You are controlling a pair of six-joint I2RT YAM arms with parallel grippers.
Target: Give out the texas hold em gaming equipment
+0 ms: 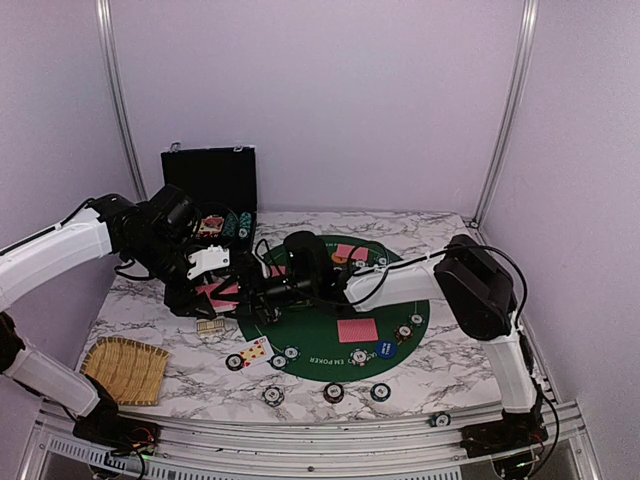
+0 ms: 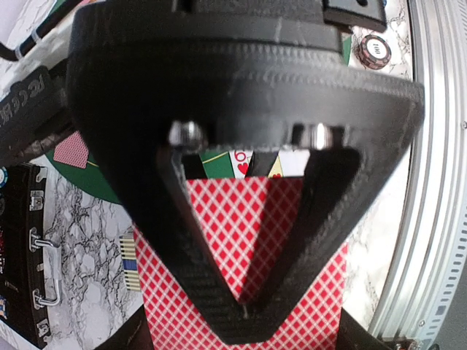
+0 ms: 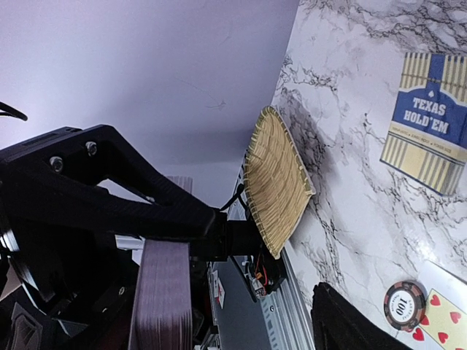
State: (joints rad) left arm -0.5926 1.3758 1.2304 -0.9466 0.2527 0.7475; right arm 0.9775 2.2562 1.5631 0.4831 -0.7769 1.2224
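Deck of red-backed cards (image 2: 241,219) clamped in the left gripper (image 2: 244,317), fingers well apart on it, lattice backs filling the left wrist view. From above, that grip sits at the 9 o'clock edge of the green felt (image 1: 310,335). The right gripper (image 1: 252,293) reaches across the felt to meet it, jaws standing apart. In the right wrist view the deck shows edge-on beside one finger (image 3: 109,189); whether that finger touches the cards, cannot tell.

Round the marble table (image 1: 450,370) now. Black chip case (image 1: 210,180) stands open at 11 o'clock. Straw mat (image 1: 125,368) lies at 8 o'clock near the front rail, with the card box (image 1: 210,326) between it and the felt.

On the felt, one red-backed card (image 1: 357,330) lies face down near the centre. A second red-backed card (image 1: 345,252) is at 12 o'clock, the orange button (image 1: 361,256) just beside it. Blue button (image 1: 385,348) sits at 5 o'clock on the felt, chips close by. A face-up card (image 1: 255,350) lies at 7 o'clock on the felt's edge, chips on both sides.

Three chips (image 1: 333,392) sit in a row on the marble at 6 o'clock, off the felt. A fourth chip (image 1: 440,420) is well apart at 5 o'clock by the rail.
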